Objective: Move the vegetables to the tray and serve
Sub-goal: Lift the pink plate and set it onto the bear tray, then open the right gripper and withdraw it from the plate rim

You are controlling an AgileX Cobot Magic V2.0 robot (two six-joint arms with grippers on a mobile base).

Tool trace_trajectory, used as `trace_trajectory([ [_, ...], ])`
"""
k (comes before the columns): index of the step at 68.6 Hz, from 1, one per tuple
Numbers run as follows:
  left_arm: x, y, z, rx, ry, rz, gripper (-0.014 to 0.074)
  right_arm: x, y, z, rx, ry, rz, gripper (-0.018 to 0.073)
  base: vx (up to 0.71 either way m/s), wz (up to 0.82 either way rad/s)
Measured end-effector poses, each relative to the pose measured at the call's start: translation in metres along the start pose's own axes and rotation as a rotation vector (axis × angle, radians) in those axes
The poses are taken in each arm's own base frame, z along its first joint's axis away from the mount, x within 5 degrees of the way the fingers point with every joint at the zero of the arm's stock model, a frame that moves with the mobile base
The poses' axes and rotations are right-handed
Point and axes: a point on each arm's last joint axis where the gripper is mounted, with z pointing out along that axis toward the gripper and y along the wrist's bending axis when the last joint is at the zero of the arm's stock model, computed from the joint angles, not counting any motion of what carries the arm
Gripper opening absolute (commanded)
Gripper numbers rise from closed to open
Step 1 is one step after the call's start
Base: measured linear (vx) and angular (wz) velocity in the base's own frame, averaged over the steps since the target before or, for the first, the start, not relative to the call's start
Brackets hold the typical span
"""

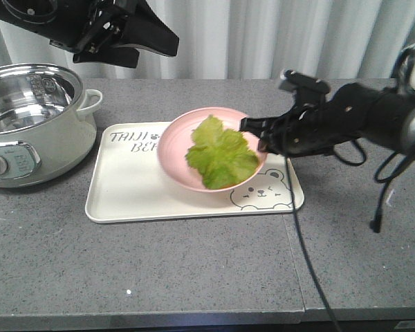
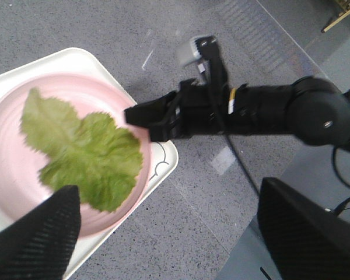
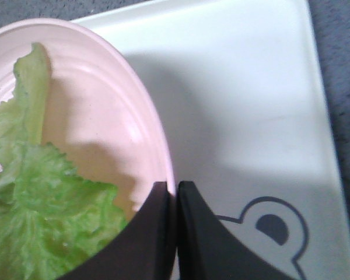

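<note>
While the front view crops the left arm at the top edge, its left gripper (image 1: 149,50) shows only as a dark shape hanging above the table's (image 1: 194,277) far side, and how wide it stands cannot be read here. The pot (image 1: 34,124) is cut off at the left edge. The pink plate (image 1: 176,149) hides the end of the tray's (image 1: 124,194) lettering and the top of its bear face (image 1: 259,194). The plate sits tilted over the tray, with the vegetables (image 1: 221,155) lying flat on it; whether its low edge touches the tray I cannot tell. The right gripper (image 1: 254,135) meets the plate's right rim.

From the left wrist, that gripper's own fingers (image 2: 41,239) appear only as blurred black wedges in the two bottom corners, far apart and holding nothing. The plate (image 2: 6,175) runs off the left edge. The vegetables (image 2: 87,157) lie on it, clear of the rim, and the right gripper (image 2: 143,119) bites the rim above the tray corner (image 2: 163,163).

From the right wrist, the lower parts of the fingers (image 3: 151,233) are cropped. They are pinched almost together with the plate rim (image 3: 140,105) clamped between them. The vegetables (image 3: 41,221) are blurred and partly out of frame, just beside the inner finger. Part of the bear drawing (image 3: 274,227) is hidden behind the outer finger.
</note>
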Motion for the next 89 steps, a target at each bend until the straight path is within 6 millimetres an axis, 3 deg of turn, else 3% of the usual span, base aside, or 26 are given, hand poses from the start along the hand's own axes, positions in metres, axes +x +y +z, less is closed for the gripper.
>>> trace_trajectory([
  [14, 0.000, 0.000, 0.000, 0.000, 0.000, 0.000, 0.0587, 0.010, 0.007, 0.022, -0.013, 0.001, 0.025, -0.0002, 0.00, 0.00],
  [34, 0.000, 0.000, 0.000, 0.000, 0.000, 0.000, 0.0587, 0.014, 0.002, 0.034, -0.002, 0.015, 0.038, 0.0053, 0.00, 0.00],
  [48, 0.000, 0.000, 0.000, 0.000, 0.000, 0.000, 0.0587, 0.015, 0.002, 0.035, -0.003, 0.015, 0.046, 0.0216, 0.00, 0.00],
  [61, 0.000, 0.000, 0.000, 0.000, 0.000, 0.000, 0.0587, 0.015, 0.002, 0.035, -0.003, 0.015, 0.047, 0.0457, 0.00, 0.00],
  [69, 0.000, 0.000, 0.000, 0.000, 0.000, 0.000, 0.0587, 0.015, 0.002, 0.035, -0.003, 0.015, 0.047, 0.0557, 0.00, 0.00],
  [89, 0.000, 0.000, 0.000, 0.000, 0.000, 0.000, 0.0587, 0.013, 0.005, 0.023, 0.001, 0.032, 0.005, 0.0580, 0.00, 0.00],
])
